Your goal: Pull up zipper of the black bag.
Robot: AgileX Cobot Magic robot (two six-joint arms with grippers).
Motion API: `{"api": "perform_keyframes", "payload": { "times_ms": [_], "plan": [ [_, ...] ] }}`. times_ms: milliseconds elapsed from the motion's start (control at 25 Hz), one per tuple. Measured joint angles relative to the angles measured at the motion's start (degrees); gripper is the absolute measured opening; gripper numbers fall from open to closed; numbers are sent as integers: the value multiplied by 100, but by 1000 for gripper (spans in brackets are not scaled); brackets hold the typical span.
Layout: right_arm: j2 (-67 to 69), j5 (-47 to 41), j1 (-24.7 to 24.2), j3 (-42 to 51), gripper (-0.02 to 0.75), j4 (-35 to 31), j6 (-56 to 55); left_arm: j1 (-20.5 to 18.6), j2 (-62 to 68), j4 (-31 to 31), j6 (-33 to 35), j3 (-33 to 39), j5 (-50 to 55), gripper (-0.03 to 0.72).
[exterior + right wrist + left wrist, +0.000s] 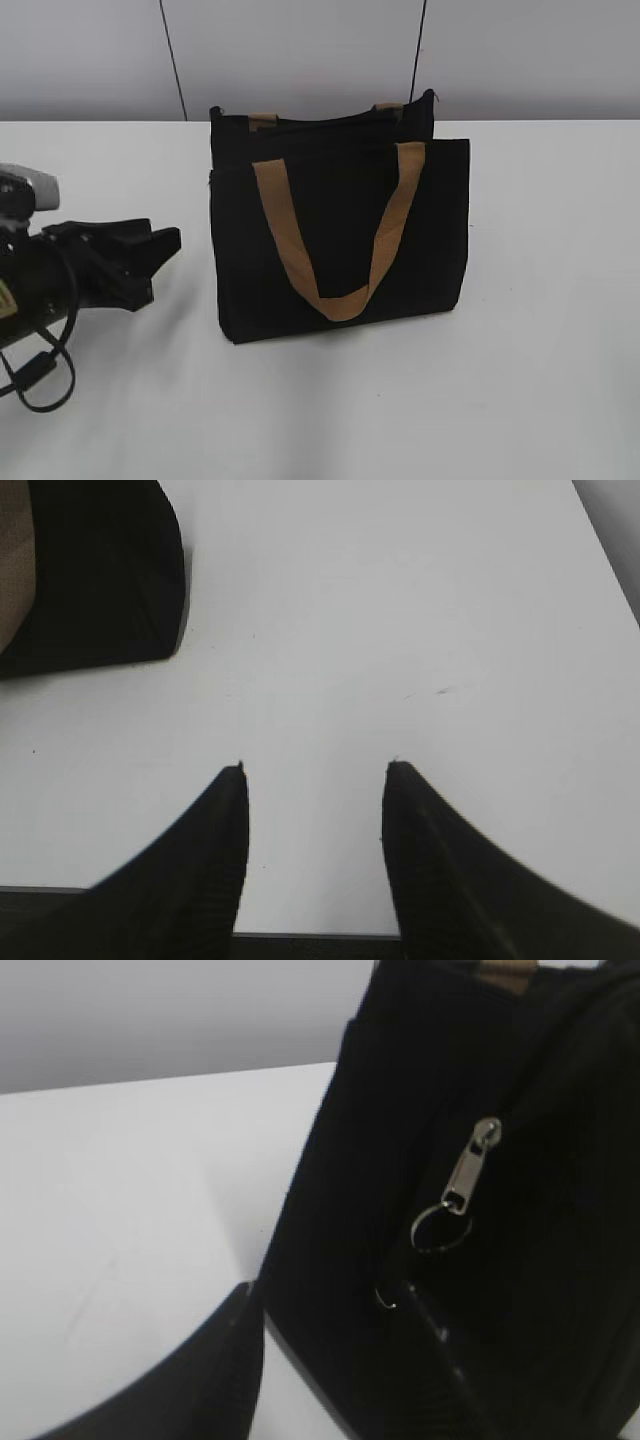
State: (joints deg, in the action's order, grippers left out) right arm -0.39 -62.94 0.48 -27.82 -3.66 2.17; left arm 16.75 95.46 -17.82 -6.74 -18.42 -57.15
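Both fingers of the left gripper (330, 1305) stand apart, with nothing held between them. One finger (215, 1360) is over the white table, and the other is dark against the side of the black bag (340, 235), so it is hard to see. It sits right up close to the end of the bag. From the front, the left gripper (150, 262) is low over the table, just beside the bag's left side, and I cannot tell if it touches. The right gripper (315, 780) is partly open too, and its two black fingers (205, 860) hover over bare table. A corner of the bag shows at the top left of that view, well apart from those fingers. The bag stands upright in the middle of the white table (540, 380). A tan handle (340, 250) hangs down its front in a loop, and a second tan handle (263, 120) peeks out at the top behind. On the end of the bag is the zipper (470, 1175), a small silver slider with a round ring (438, 1230) hanging from it. The table is smooth and white with a few tiny marks. Behind it is a pale grey wall (300, 50) with thin dark lines running down it.
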Motion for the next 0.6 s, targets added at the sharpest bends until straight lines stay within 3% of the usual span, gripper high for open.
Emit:
{"api": "perform_keyframes", "payload": {
  "times_ms": [200, 600],
  "plan": [
    [0, 0, 0, 0, 347, 0, 0, 0, 1127, -119, -5, -13, -1009, 362],
    [0, 0, 0, 0, 347, 0, 0, 0, 1875, -674, -5, -758, -1056, 424]
  ]
}}
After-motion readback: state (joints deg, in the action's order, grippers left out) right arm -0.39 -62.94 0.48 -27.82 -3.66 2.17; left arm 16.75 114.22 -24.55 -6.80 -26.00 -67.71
